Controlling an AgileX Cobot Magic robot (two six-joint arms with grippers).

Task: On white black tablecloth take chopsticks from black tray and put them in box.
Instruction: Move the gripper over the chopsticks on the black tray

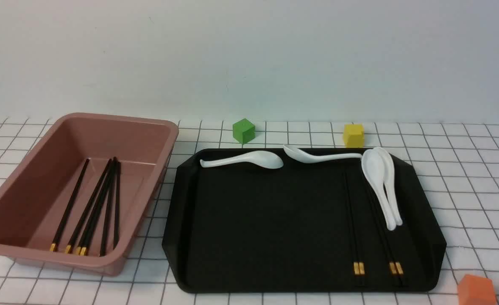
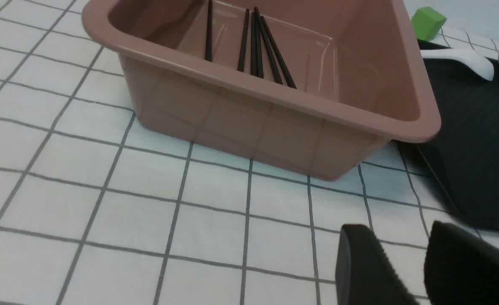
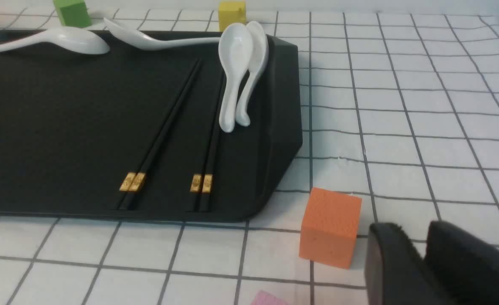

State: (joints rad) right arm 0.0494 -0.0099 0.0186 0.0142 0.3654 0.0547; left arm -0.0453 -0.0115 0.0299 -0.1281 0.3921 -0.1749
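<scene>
Fetching stage, by my judgement: several chopsticks (image 1: 92,203) already lie in the box (image 2: 274,123), just ahead of the left gripper (image 2: 402,231), which is empty, its fingers slightly apart. Two chopstick pairs (image 3: 164,127) lie on the black tray (image 3: 62,127), ahead of the right gripper (image 3: 414,231) and inward of it. That gripper is empty and drawn narrow; it is not fully closed. Next it should open, clear the orange cube (image 3: 330,226) just beside it, and pinch near the gold bands, away from the spoons (image 3: 232,72)

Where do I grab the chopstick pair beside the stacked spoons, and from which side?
Likely the chopstick pair's gold-banded end, from straight above, pinching across both sticks: it lies flat on the black tray, white spoons crowding its far half.
</scene>
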